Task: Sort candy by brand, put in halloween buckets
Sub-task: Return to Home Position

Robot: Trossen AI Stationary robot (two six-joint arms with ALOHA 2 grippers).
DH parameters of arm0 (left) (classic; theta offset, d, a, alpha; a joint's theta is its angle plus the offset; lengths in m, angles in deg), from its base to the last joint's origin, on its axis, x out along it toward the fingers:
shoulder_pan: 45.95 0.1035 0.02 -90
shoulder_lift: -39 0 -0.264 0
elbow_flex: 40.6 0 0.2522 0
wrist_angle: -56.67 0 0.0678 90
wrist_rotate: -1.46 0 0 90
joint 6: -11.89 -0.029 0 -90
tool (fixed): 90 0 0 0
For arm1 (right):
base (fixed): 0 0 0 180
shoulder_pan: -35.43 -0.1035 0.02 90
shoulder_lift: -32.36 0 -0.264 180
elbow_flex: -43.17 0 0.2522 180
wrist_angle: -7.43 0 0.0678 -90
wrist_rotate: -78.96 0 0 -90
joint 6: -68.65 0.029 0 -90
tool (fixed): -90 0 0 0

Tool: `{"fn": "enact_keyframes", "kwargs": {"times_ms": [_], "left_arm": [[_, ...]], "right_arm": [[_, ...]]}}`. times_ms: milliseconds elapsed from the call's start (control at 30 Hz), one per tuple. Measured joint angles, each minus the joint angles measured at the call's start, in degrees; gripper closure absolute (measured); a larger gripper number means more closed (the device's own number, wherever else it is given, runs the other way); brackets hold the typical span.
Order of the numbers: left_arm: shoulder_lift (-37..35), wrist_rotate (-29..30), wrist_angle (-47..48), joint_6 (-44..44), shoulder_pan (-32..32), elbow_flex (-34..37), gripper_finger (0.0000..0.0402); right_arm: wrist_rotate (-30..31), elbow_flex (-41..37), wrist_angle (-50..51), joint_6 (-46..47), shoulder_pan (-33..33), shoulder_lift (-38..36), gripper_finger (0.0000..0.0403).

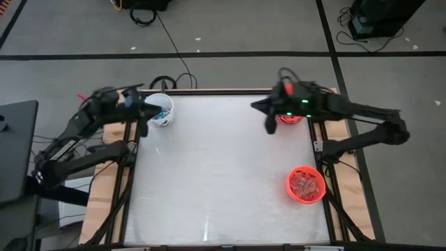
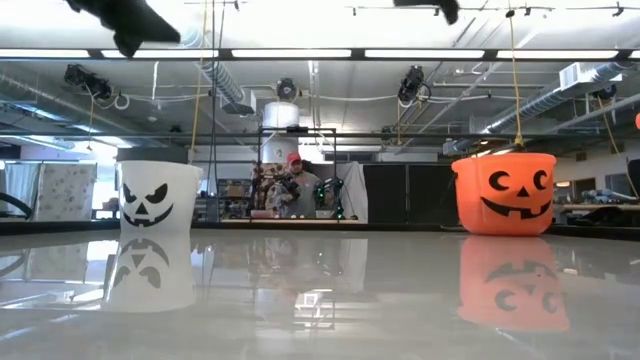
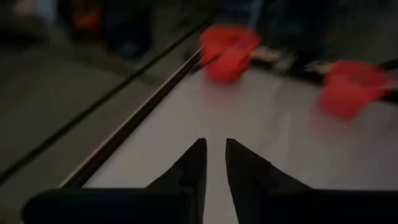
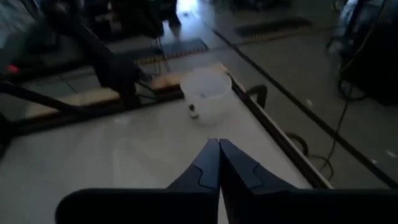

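White plastic first: we record one white bucket (image 1: 162,111) at the far left corner of the bench (image 1: 216,174). Seen from above, it has blue candy (image 1: 164,109) inside.

Two orange buckets stand on the right side.
- The far orange bucket (image 1: 290,120) sits near the far right corner and is largely covered by the right arm (image 1: 362,111). We cannot tell what it holds.
- The near orange bucket (image 1: 306,185) sits closer to the front edge and holds a heap of reddish candy (image 1: 305,183).

In the low view the white bucket shows a dark jack-o'-lantern face. An orange bucket on the right shows one too, and it is the far one of the two.

The left hand (image 3: 214,147) is raised at the far left corner, just beside the white bucket, and points across the bench toward both orange buckets. Its fingers stand slightly apart, with a narrow slit between them, and pinch nothing.

The right hand (image 4: 219,144) is raised at the far right, beside the far orange bucket, and faces the white bucket. Its fingers are pressed together with nothing between them.

In the low view the left arm (image 2: 125,22) and the right arm show only at the top edge, well above the bench. A person (image 2: 293,185) is in the room beyond the bench.
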Motion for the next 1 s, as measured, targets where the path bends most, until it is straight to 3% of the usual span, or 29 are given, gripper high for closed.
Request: {"fn": "enact_keyframes", "kwargs": {"times_ms": [167, 333, 500, 600, 767, 1000], "left_arm": [[-3.21, -5.0, -7.52, 1.08, -5.44, 4.12, 0.0378], [-2.92, -9.87, -21.38, 6.73, -11.52, 12.05, 0.0395], [-2.56, -5.7, -34.4, 8.48, -16.45, 19.93, 0.0398], [-2.62, -1.97, -35.89, 8.55, -17.56, 23.33, 0.0398], [-4.16, -1.66, -37.09, 8.48, -17.74, 27.67, 0.0399], [-9.45, -0.88, -42.33, 5.7, -17.71, 32.84, 0.0398]], "right_arm": [[-1.51, -8.73, -1.09, 1.02, -0.35, -11.6, 0.0396], [-10.57, -20.6, -8.78, -1.72, -2.95, -21.33, 0.0398], [-4.26, -30.4, -10.19, 1.39, -6.15, -27.09, 0.04], [-0.61, -36.54, -16.61, 1.79, -8.53, -30.81, 0.04], [0.41, -46.56, -29.27, 1.13, -10.69, -37.7, 0.0401], [2.89, -54.49, -32.45, 0.92, -10.67, -45.68, 0.0401]]}}
